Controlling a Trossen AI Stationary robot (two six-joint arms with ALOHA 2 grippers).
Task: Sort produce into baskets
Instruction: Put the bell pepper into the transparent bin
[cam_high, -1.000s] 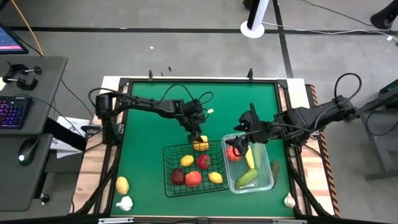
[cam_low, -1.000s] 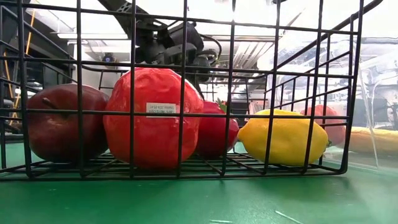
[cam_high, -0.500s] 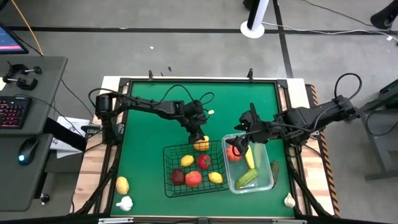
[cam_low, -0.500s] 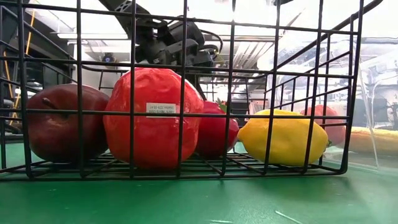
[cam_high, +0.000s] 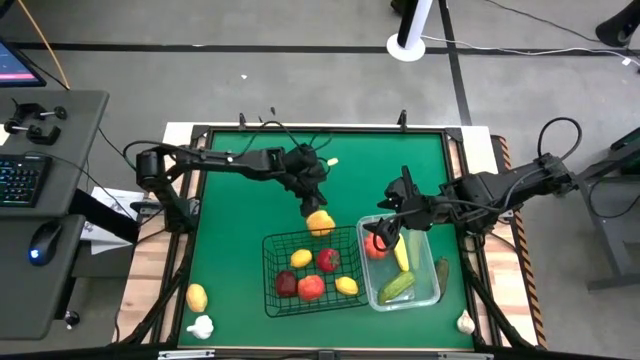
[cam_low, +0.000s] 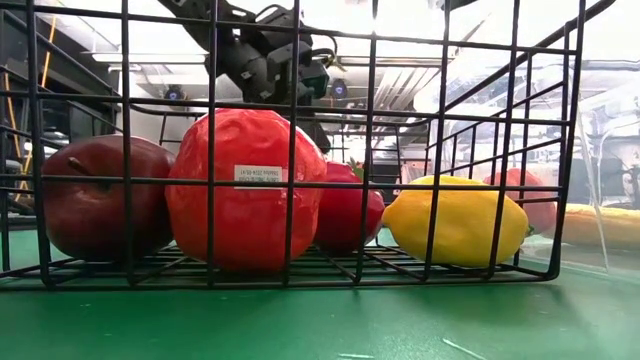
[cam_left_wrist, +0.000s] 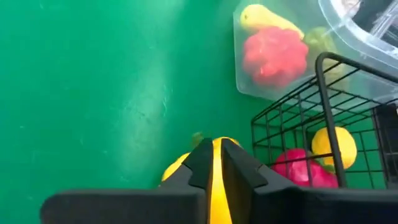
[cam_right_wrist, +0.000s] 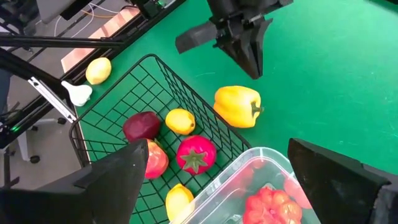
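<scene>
A yellow pepper (cam_high: 320, 222) (cam_right_wrist: 236, 107) lies on the green mat just beyond the far rim of the black wire basket (cam_high: 270, 270). My left gripper (cam_high: 309, 204) (cam_right_wrist: 252, 70) hangs shut, pointing down, a little above the pepper with a gap between them. In the left wrist view the pepper (cam_left_wrist: 174, 169) shows past the shut fingers. The basket holds lemons, a tomato and apples. My right gripper (cam_high: 386, 226) (cam_right_wrist: 217, 180) stands open over the far left corner of the clear tub (cam_high: 432, 292), which holds a red tomato (cam_high: 375, 245), corn and a cucumber (cam_high: 397, 287).
A lemon (cam_high: 197, 297) and a garlic (cam_high: 201, 326) lie at the near left of the mat. Another cucumber (cam_high: 442, 270) and a garlic (cam_high: 465, 322) lie right of the tub. The far half of the mat (cam_high: 240, 160) is bare green.
My left gripper has shut at the yellow pepper, then risen and drawn back toward the table's far left without it. The pepper stays on the mat by the basket's far rim, now uncovered. My right gripper has kept still.
</scene>
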